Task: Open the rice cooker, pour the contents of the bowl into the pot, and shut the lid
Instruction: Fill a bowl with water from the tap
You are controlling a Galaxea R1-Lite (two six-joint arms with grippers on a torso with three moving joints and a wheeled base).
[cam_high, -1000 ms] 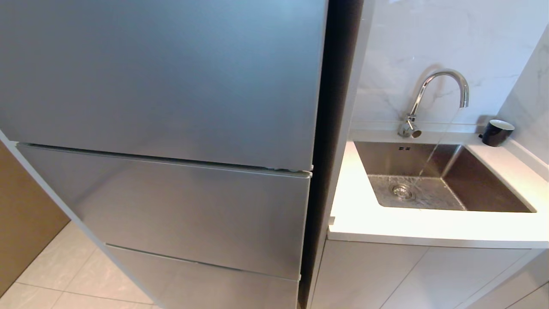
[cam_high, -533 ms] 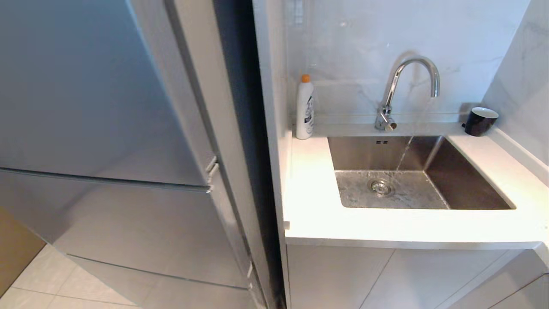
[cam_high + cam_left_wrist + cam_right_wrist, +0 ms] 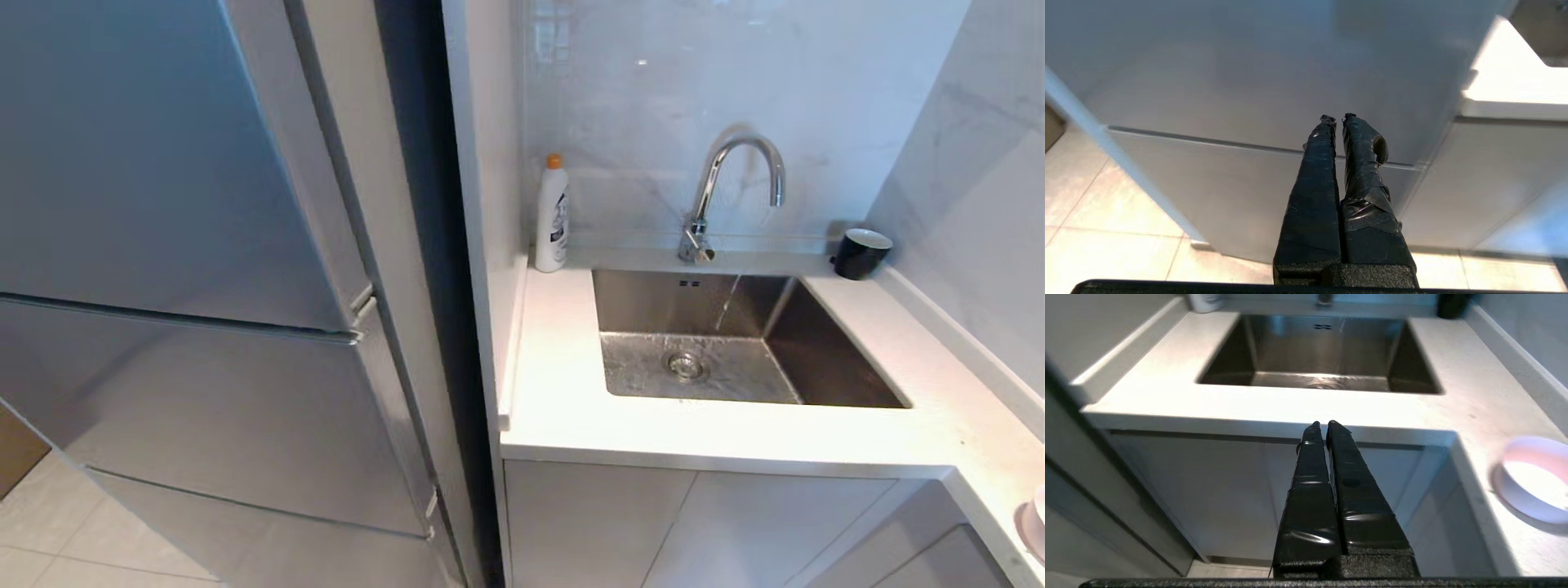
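The rice cooker, with its lid and pot, is out of view. The bowl (image 3: 1533,479), pink outside and white inside, stands on the white counter to the right of the sink; only a sliver of the bowl (image 3: 1037,523) shows at the head view's right edge. Its contents do not show in the bright inside. My left gripper (image 3: 1338,118) is shut and empty, held low in front of the fridge. The right gripper (image 3: 1322,424) is shut and empty too, below the counter's front edge and apart from the bowl. Neither arm appears in the head view.
A tall grey fridge (image 3: 163,245) fills the left. A white counter (image 3: 571,408) holds a steel sink (image 3: 816,359) with water running from the faucet (image 3: 735,175). A white bottle (image 3: 552,216) and a black cup (image 3: 861,253) stand at the back. Cabinet fronts (image 3: 596,523) lie below.
The whole head view has swung right: the fridge slid left, the sink moved toward the middle, and the bottle and the bowl's edge came into view. That is camera motion.
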